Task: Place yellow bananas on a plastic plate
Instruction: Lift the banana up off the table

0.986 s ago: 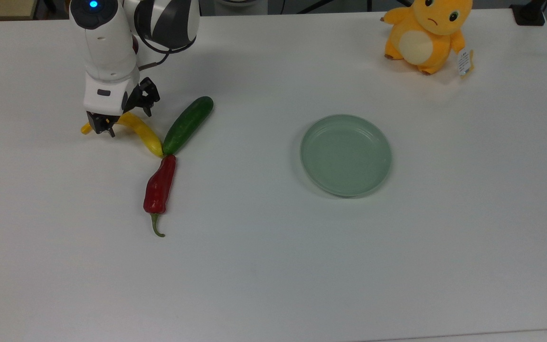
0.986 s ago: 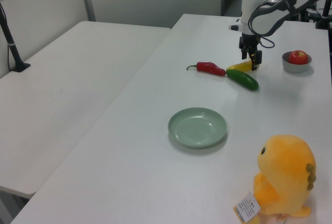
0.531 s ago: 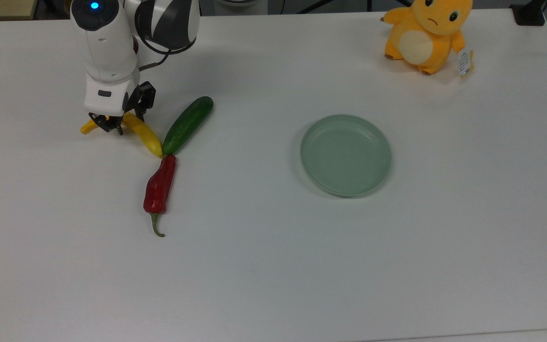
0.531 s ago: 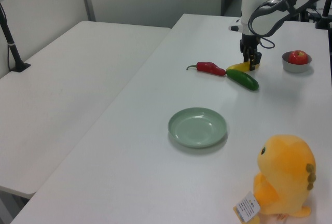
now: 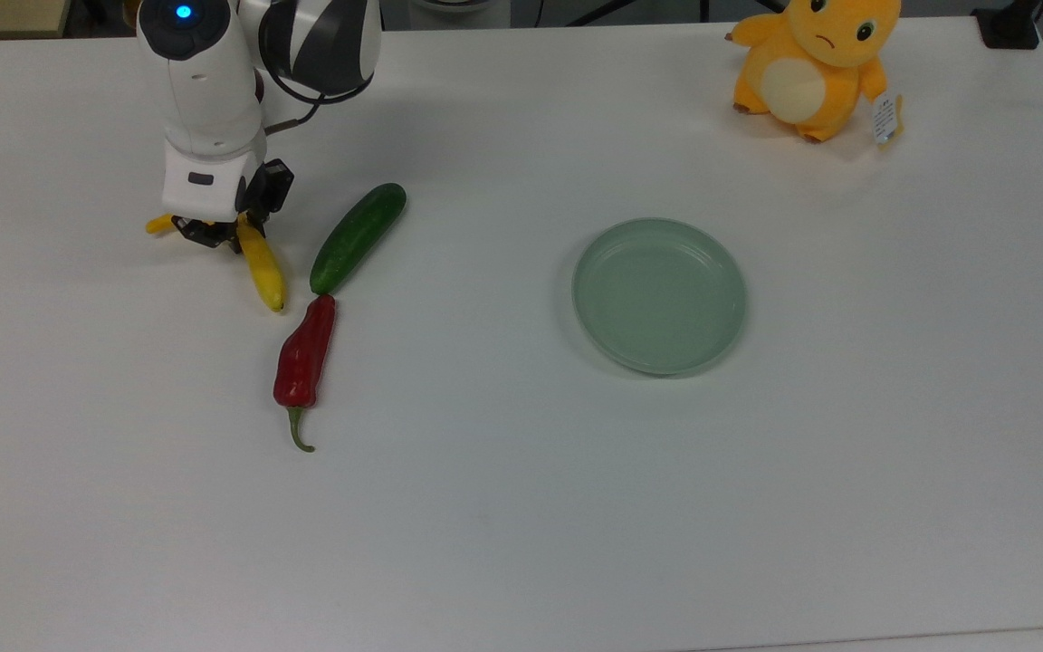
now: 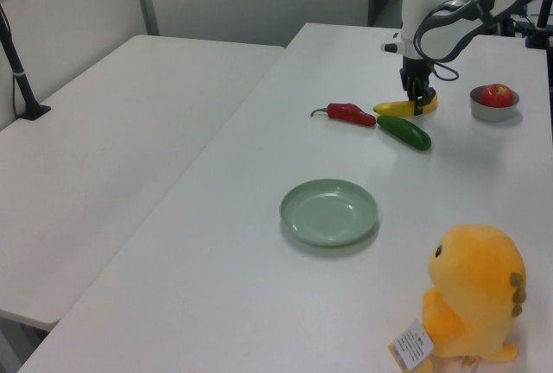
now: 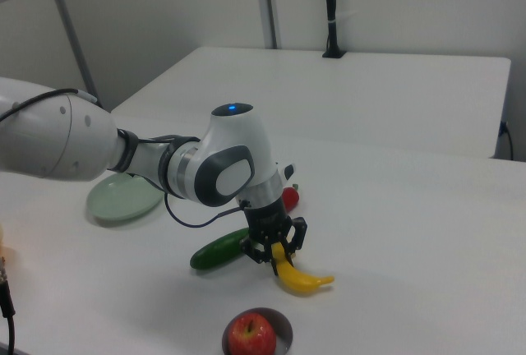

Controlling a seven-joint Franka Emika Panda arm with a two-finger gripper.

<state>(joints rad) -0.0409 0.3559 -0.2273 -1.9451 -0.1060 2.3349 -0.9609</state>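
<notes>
Yellow banana (image 5: 261, 266) is pinched in the gripper (image 5: 214, 237), fingers pressed onto it near the middle. It sits in the top view's upper left, well apart from the plastic plate (image 5: 658, 294). In the right view the banana (image 7: 297, 277) hangs from the gripper (image 7: 276, 255) with its far end low, at or just off the white table (image 5: 521, 507) (can't tell which).

Progress, my read: grasp done, lift barely started. Left to do: raise it, carry it across to the plate, let go. Plate holds nothing.

Neighbours: green cucumber (image 5: 358, 237) just beside the banana's free tip in the top view, with a gap. Red chili (image 5: 304, 355) below that, its top touching or nearly touching the cucumber's lower end. In the left view, a steel bowl (image 6: 493, 106) with a red apple (image 6: 497, 94) sits to the right of the gripper. Orange plush toy (image 5: 813, 63) at the top view's upper right, clear of the path.

Versus a second ago: the banana's tip was against the cucumber and chili junction; now it has swung away toward the top view's left and the banana points more steeply down the frame. Stem end moved up a bit. Gripper has shifted slightly and closed in. Cucumber, chili, plate unchanged.
</notes>
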